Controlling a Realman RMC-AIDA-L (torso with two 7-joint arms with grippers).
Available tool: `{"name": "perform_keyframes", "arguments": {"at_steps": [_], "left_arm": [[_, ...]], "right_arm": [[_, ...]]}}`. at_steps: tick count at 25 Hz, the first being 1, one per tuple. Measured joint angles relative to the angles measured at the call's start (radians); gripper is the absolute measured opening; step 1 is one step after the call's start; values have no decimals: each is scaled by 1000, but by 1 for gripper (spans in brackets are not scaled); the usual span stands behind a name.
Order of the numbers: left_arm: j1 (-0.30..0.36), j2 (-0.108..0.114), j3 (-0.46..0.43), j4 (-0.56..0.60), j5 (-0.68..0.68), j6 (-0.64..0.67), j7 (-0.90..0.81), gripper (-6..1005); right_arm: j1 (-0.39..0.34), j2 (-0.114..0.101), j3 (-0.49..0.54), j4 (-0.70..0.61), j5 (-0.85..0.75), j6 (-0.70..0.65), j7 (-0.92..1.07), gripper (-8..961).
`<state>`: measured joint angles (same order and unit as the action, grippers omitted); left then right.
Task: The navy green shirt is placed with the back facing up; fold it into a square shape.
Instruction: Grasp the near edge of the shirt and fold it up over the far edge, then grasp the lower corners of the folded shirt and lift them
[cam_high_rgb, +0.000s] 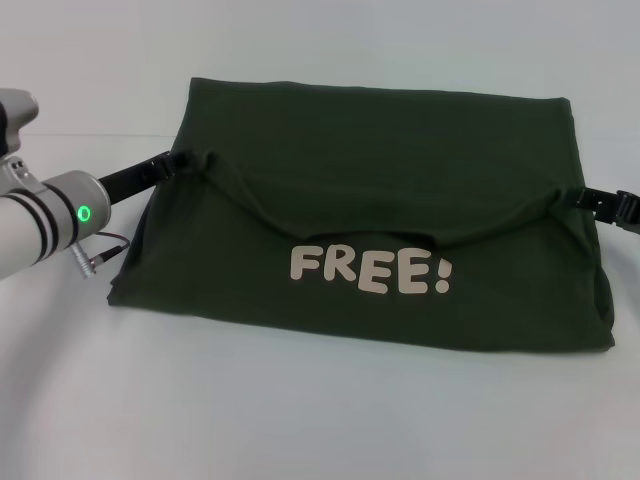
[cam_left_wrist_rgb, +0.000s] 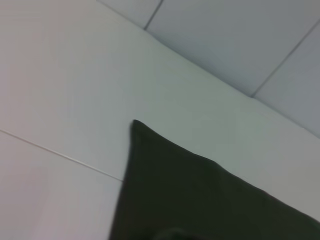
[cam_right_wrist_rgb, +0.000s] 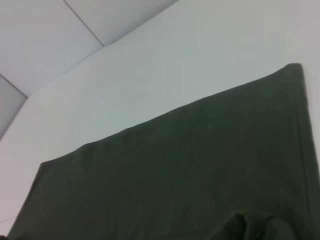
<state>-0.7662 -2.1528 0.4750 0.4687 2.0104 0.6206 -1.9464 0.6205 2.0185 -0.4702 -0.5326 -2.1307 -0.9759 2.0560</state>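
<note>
The navy green shirt (cam_high_rgb: 380, 150) lies on the white table (cam_high_rgb: 320, 410), occupying the middle and part of the far half of the surface. It is partly folded: a flap of plain fabric comes down from the far side, and its lower edge sags in a shallow curve between two raised points, one at each side. Below that sagging edge the white "FREE!" lettering (cam_high_rgb: 370, 268) shows, facing up. The near edge of the shirt runs roughly straight, from a corner at the left to a lower corner at the right. The far edge is straight and has a wide strip of bare table beyond it.

The left gripper (cam_high_rgb: 182, 160) sits at the shirt's left edge, opening to let go of the cloth, with the fabric gathered up into a small peak at its tip. The right gripper (cam_high_rgb: 580, 197) sits at the shirt's right edge, likewise opening to let go of the cloth where the flap edge ends. Both are releasing the flap slightly above the layer beneath.

The left wrist view shows one pointed corner of the shirt (cam_left_wrist_rgb: 200, 200) against bare table. The right wrist view shows a broad plain panel (cam_right_wrist_rgb: 190, 170) with a straight far edge and a small fold near the camera.

Open table lies all along the near side of the shirt, and a narrower strip at the left, where a thin cable (cam_high_rgb: 100, 250) hangs by the left arm.
</note>
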Motion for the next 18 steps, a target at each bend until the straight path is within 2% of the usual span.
{"name": "perform_keyframes", "arguments": {"at_steps": [2,5,9,11,12,15,18], "left_arm": [[18,7,-1,17,-2,71,-13,384],[47,39,7,33,-2,203,-77,446],[93,131,86,41,19,396,-252,532],[115,160,106,66,53,475,-313,576],[127,167,105,95,89,516,-341,598],[152,170,98,182,209,590,-400,632],[155,170,96,209,288,611,-429,742]], "right_arm": [[-14,-5,15,-6,3,-49,4,680],[-44,-18,36,-9,27,-148,2,724],[-84,-37,38,-10,54,-273,-8,782],[-99,-45,34,-10,53,-313,-9,811],[-106,-48,32,-10,52,-332,-10,825],[-125,-50,31,-10,49,-376,-28,838],[-137,-52,31,-10,46,-400,-65,835]]}}
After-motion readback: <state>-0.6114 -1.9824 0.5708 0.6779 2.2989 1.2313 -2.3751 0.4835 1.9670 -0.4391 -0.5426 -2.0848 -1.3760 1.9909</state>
